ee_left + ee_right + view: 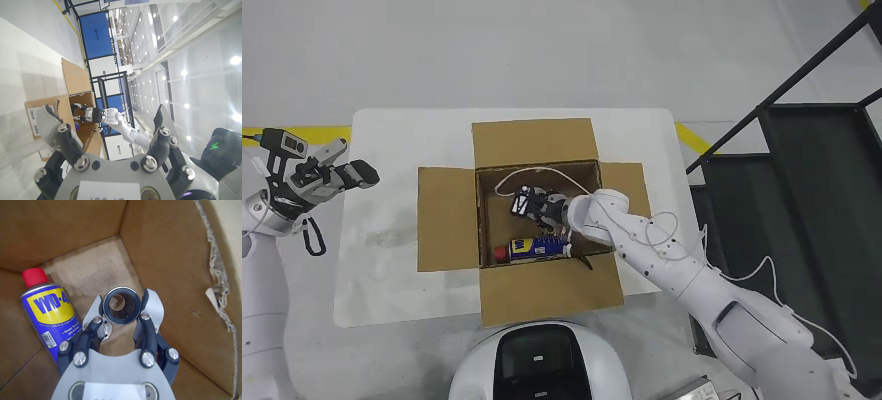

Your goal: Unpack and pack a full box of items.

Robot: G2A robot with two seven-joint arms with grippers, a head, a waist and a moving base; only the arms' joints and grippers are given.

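An open cardboard box (449, 218) stands on the white table, flaps spread. My right gripper (122, 303) is down inside the box (170, 256), opening to let go of a metal cylinder with a black ring end (122, 308). Beside it a blue and yellow spray can with a red cap (48, 306) lies on the box floor; from above the can (532, 247) lies along the near wall, next to the right gripper (527, 204). My left gripper (102, 117) is open and holds nothing, off the table's left side (354, 174). It looks toward the box (49, 113).
The white table (392, 280) has bare room left of the box. A dark metal stair frame (802, 150) stands to the right of the table. White cable runs along the right arm (662, 235).
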